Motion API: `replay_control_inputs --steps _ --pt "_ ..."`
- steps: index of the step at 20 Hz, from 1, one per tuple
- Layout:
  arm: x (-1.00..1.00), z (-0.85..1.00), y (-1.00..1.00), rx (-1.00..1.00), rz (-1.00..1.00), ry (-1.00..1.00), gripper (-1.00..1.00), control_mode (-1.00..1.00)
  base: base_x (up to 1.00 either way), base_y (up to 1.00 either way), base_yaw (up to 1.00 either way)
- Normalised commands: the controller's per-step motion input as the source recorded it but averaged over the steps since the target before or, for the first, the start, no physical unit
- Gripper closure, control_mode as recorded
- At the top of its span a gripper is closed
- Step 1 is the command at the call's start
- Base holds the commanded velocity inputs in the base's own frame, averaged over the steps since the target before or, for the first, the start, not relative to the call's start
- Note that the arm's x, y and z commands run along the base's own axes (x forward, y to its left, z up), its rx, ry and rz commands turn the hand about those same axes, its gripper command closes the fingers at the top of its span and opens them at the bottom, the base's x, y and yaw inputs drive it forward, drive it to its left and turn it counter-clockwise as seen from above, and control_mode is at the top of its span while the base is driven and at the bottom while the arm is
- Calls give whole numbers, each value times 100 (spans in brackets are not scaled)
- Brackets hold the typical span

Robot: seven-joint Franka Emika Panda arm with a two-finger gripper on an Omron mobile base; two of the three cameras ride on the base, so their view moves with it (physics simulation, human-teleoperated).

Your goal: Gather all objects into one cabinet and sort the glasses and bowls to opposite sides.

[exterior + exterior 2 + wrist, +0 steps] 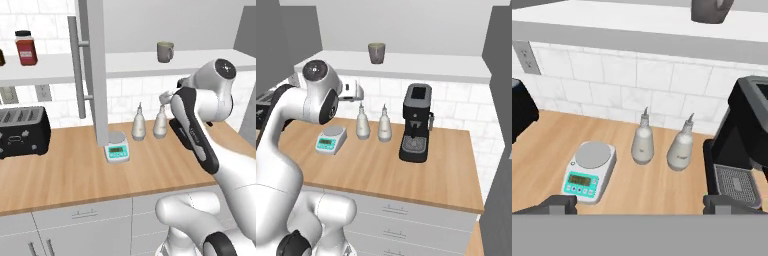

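One grey-green mug point(165, 51) is standing upright on the thick white shelf board point(200, 61) of the open cabinet, and it is showing again in the right base view point(376, 52) and at the top edge of the hand view point(711, 10). Below it, two pale bottles with spouts point(643, 141) are sitting just beside each other on the wooden bench point(75, 175), near the tiled wall. To their left a small kitchen scale point(588, 171) with a teal front is resting on the bench, and to their right a black coffee machine point(416, 122) is standing. Further left in the left base view, a black toaster point(22, 131) is sitting on the bench and a red-filled jar point(26, 48) is standing on another shelf. The gripper point(640, 205) is hovering above the bench with its jaws spread wide apart and gripping nothing, the two dark fingertips point(559, 204) showing at opposite sides of the hand view.
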Motion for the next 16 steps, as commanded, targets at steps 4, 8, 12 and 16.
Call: replay_control_inputs --steps 4,8,12,16 --pt "18 71 -15 0 0 -6 -100 -100 0 0 0" --pt "11 68 -30 0 0 -5 -100 -100 0 0 0" --pt "28 42 -23 0 -5 -1 -100 -100 0 0 0" --pt "19 33 -1 0 -4 -12 -100 -100 0 0 0"
